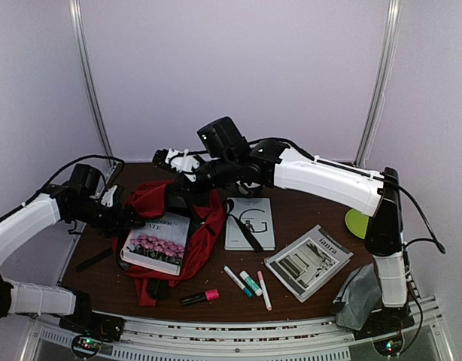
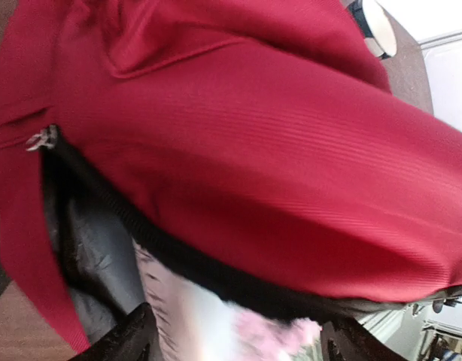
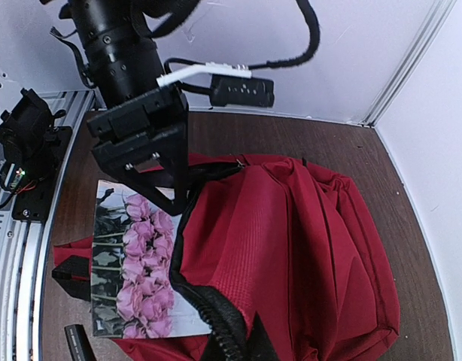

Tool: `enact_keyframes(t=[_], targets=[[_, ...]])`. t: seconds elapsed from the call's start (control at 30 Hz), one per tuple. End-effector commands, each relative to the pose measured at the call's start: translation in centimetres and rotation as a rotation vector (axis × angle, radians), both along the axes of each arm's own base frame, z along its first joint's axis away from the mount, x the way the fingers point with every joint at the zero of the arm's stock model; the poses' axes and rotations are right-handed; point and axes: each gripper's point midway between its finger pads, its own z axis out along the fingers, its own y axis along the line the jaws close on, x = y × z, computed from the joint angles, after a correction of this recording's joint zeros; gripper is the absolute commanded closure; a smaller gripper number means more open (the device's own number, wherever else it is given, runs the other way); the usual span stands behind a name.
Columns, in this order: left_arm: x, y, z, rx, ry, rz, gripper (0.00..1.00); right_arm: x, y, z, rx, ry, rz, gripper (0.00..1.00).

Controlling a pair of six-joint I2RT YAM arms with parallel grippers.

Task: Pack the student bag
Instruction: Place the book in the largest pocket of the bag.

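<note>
We find the student bag (image 1: 208, 229) lying on the wooden table (image 1: 306, 207) toward nine o'clock in the top view. Its dark-lined mouth is unzipped. A book with pink flowers on its cover (image 1: 154, 244) sticks partly out of that mouth toward seven o'clock. The left gripper (image 2: 235, 346) sits at the bag's nine o'clock side, its jaws spread wide with the book beyond them. The right gripper (image 3: 231, 346) reaches in from two o'clock and is clamped on the bag's black zipper rim.
</note>
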Motion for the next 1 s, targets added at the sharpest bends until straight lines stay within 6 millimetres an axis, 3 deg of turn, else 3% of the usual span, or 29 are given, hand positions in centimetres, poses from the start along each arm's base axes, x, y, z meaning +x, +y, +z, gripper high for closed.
enact_keyframes(t=[0.0,0.13,0.27,0.37,0.43,0.53,0.67,0.8,0.97], targets=[[-1.2,2.5,1.7,0.125,-0.047,0.047,0.22,0.2,-0.1,3.6,0.073,-0.021,-0.029,1.0],[-3.0,3.5,3.6,0.162,-0.072,0.056,0.28,0.7,-0.2,3.6,0.079,-0.012,-0.052,1.0],[-5.7,2.0,5.1,0.062,-0.082,0.009,0.47,1.1,-0.2,3.6,0.082,-0.007,-0.068,1.0],[-8.0,0.7,5.8,0.01,-0.075,-0.029,0.48,1.2,0.0,3.4,0.084,-0.001,-0.077,1.0],[-9.3,-0.1,6.0,-0.015,-0.072,-0.051,0.57,1.2,0.1,3.5,0.088,0.005,-0.076,1.0],[-11.0,-1.1,4.9,-0.009,-0.012,-0.086,0.81,0.9,0.4,3.7,0.1,0.029,-0.056,1.0],[-12.0,-1.5,1.8,0.069,0.082,-0.121,1.0,0.7,0.7,3.8,0.111,0.044,-0.048,1.0],[-12.1,-1.7,-0.3,0.167,0.128,-0.16,1.0,0.7,0.5,3.8,0.104,0.035,-0.05,1.0],[-10.8,-2.7,-2.0,0.169,0.113,-0.164,1.0,0.6,0.4,3.6,0.096,0.032,-0.041,1.0]])
